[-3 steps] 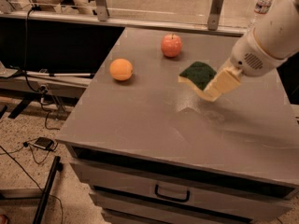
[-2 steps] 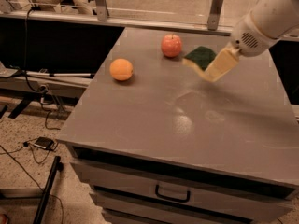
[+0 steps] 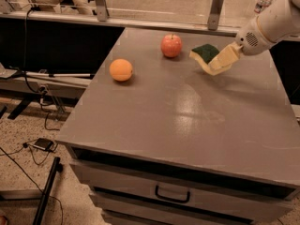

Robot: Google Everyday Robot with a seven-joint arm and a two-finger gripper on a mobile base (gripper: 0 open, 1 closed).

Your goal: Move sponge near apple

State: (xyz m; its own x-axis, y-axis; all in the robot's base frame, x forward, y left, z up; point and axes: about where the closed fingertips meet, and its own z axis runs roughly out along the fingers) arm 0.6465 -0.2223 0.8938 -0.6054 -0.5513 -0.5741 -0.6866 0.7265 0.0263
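Note:
The red apple point(image 3: 171, 45) sits near the far edge of the grey table point(image 3: 187, 121). The sponge point(image 3: 204, 53), dark green top over pale yellow foam, is just right of the apple, a small gap apart, close to the table surface. My gripper point(image 3: 216, 62) comes in from the right on a white arm and its cream pads are shut on the sponge's right end. The sponge's far right part is hidden behind the pads.
An orange round fruit point(image 3: 121, 70) lies on the left part of the table. A glass-and-metal railing point(image 3: 215, 3) runs behind the far edge. A drawer with a handle point(image 3: 172, 194) is below the front edge. Cables and a stand are on the floor at left.
My gripper has carried the sponge from the table's middle right toward the far edge, bringing it close beside the apple.

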